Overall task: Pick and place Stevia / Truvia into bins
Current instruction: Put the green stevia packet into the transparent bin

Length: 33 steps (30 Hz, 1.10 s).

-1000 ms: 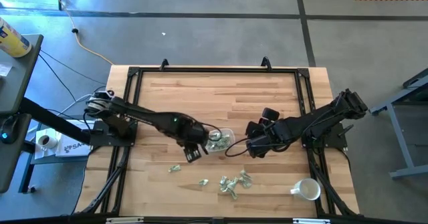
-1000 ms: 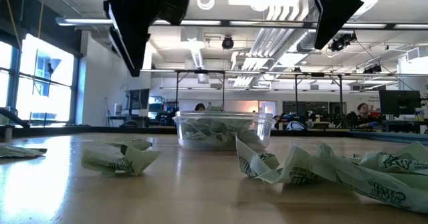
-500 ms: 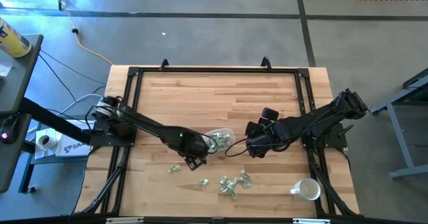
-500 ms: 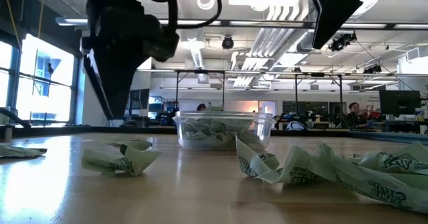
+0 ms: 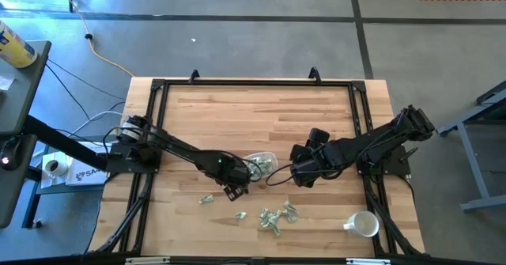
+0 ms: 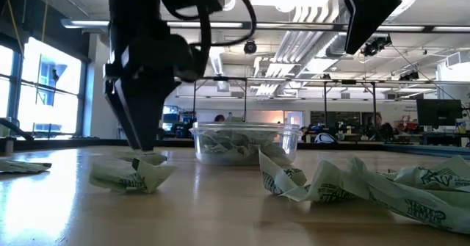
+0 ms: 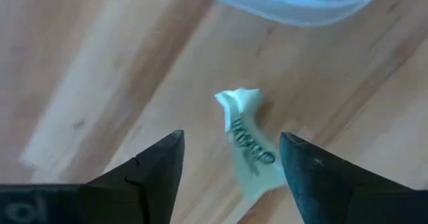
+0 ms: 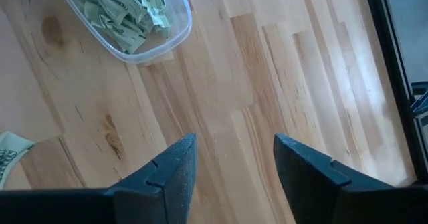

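Clear shallow plastic tub (image 7: 294, 0): blurred and cut off by frame edge in left wrist view; contents indistinct. Crumpled pale green paper packet (image 8: 9, 154): cut off at edge in right wrist view. Print on heaped green-and-white packets (image 5: 277, 216): too small to read from above.

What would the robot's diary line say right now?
left gripper: open, low over loose packet | right gripper: open, empty, beside tub | tub: holds packets

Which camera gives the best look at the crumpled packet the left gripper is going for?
The left wrist view: the pale green and white paper packet lies between the open fingers. The low view shows it side-on; in the high view the left gripper hides it.
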Each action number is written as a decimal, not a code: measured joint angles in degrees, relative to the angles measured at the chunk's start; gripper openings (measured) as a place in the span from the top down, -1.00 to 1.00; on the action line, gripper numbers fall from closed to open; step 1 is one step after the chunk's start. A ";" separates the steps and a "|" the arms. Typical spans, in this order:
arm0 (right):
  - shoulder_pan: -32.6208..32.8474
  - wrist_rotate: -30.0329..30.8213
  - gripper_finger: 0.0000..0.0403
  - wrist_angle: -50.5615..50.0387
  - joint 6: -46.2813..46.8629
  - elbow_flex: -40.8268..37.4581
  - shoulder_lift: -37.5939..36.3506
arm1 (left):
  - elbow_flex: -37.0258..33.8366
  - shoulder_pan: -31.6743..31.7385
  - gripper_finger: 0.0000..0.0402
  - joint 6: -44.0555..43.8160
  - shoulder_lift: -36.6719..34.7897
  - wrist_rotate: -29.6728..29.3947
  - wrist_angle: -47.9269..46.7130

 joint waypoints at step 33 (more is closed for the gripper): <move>4.08 0.25 0.28 -11.83 15.43 -0.02 -0.02 | 14.56 10.43 0.85 29.33 3.67 -1.51 6.53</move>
